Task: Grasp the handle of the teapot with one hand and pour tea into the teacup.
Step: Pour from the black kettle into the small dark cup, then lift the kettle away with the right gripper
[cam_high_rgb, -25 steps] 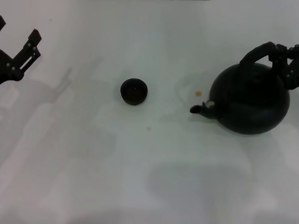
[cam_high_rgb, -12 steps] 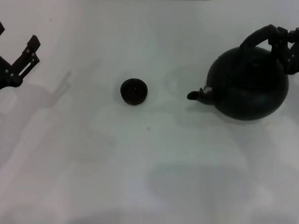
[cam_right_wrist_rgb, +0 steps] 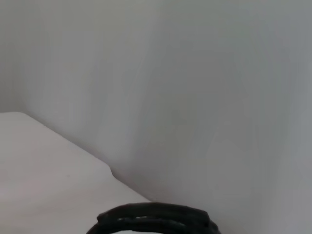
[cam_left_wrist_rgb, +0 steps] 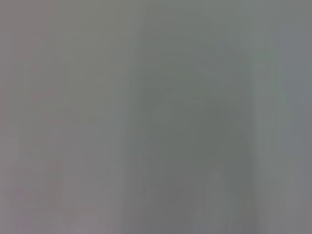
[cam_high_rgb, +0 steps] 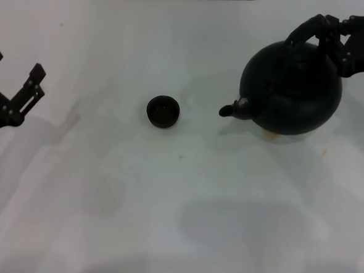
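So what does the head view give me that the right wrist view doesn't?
Only the head view shows the teapot body and spout, the teacup apart from it on the white table, the right end effector closed on the handle, and the open left end effector moving at the left edge. Only the right wrist view shows a pale wall behind the table edge. Both show the dark handle, in the wrist view as an arc at the frame edge.
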`<action>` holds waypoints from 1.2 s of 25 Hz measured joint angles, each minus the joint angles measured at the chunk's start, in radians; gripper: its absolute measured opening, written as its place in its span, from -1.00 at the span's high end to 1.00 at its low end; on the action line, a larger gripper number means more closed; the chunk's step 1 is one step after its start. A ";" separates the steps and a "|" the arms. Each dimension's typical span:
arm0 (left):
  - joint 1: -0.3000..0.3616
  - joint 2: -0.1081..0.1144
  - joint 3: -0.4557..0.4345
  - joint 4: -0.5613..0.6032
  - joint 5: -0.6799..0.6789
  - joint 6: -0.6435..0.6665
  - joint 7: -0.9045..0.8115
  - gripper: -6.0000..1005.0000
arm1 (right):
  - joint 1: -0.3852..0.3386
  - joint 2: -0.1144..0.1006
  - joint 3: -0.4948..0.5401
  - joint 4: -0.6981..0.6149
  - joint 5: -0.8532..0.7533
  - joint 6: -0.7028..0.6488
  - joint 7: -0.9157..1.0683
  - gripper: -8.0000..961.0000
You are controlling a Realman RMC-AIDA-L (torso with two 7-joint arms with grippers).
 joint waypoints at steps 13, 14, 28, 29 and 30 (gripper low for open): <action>0.001 0.005 0.005 0.087 0.019 -0.056 0.001 -0.63 | 0.025 0.005 -0.075 0.017 0.079 -0.151 -0.069 0.73; 0.002 0.005 0.005 0.098 0.020 -0.062 0.000 -0.63 | 0.025 0.004 -0.095 0.024 0.081 -0.184 -0.070 0.73; 0.025 0.004 0.004 0.142 0.020 -0.070 0.000 -0.63 | -0.004 0.000 -0.333 0.150 0.071 -0.447 -0.108 0.73; 0.025 0.004 0.004 0.143 0.018 -0.070 0.000 -0.63 | -0.006 0.000 -0.337 0.156 0.066 -0.452 -0.108 0.74; 0.025 0.004 0.004 0.143 0.018 -0.068 0.000 -0.63 | -0.008 0.000 -0.342 0.161 0.061 -0.455 -0.107 0.74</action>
